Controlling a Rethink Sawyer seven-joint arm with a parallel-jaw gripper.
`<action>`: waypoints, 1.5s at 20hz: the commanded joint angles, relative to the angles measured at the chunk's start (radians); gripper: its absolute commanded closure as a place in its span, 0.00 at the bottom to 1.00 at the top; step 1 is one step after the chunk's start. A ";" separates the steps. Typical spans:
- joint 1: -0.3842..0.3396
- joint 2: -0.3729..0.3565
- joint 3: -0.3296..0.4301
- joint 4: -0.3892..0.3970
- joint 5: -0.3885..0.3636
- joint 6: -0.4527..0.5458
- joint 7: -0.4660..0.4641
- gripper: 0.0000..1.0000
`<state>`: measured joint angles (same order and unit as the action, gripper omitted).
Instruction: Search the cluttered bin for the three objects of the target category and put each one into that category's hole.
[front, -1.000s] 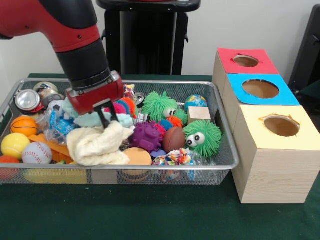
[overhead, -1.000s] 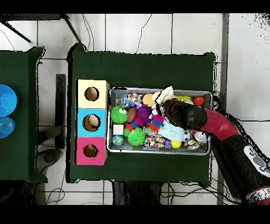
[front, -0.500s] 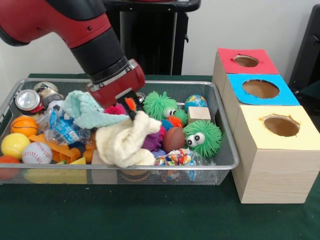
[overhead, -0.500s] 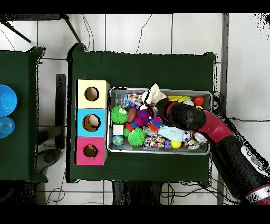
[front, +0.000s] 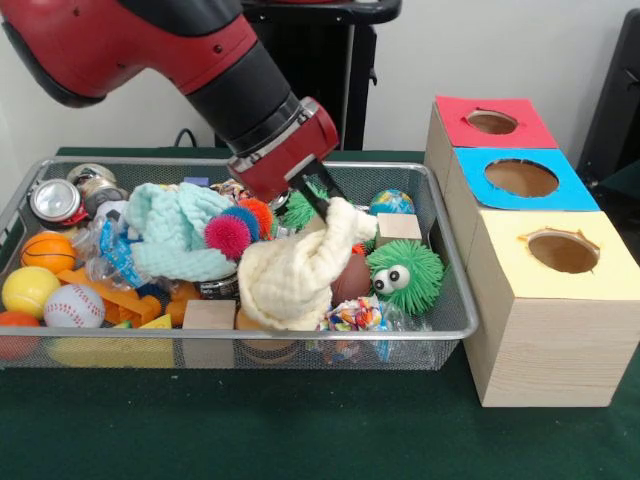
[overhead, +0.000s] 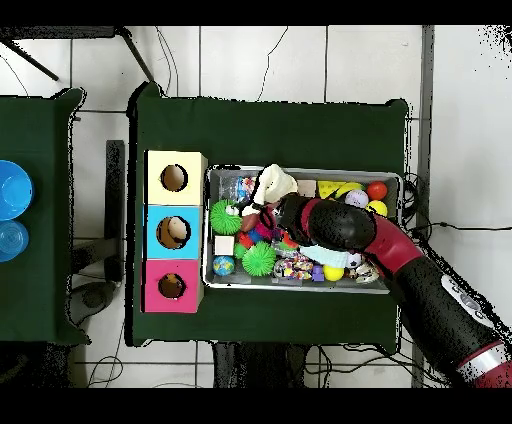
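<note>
Front view has the red-and-black pincer (front: 322, 203) clamped on a top corner of the cream knitted cloth (front: 296, 272), dangling low over the wire mesh bin (front: 452, 318) — it could snag toys or slip before reaching the yellow-topped wooden box (front: 562, 262).

No legible text, labels, brand names, numbers or signs in either view. Checked: the cans (front: 57, 200) at the bin's corner show printed surfaces, but nothing readable. The crinkled clear wrappers (front: 118, 255) carry blue print, illegible. The three boxes, red top (front: 493, 121), blue top (front: 527, 178), yellow top (front: 560, 252), have plain coloured tops w/ holes, no markings. Wooden blocks (front: 398, 228) blank on visible faces. Arm housing in overhead view shows small light marks near the lower right corner (overhead: 478, 298); too small to read.
</note>
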<state>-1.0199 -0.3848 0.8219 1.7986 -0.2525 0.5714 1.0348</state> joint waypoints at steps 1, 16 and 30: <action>0.069 0.008 0.008 0.024 0.015 0.235 -0.014 1.00; 0.069 -0.015 -0.013 0.023 -0.047 0.362 -0.063 1.00; 0.208 -0.060 -0.195 -0.097 -0.318 0.275 0.030 1.00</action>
<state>-0.8465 -0.4298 0.7298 1.8151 -0.4814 0.8398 1.0348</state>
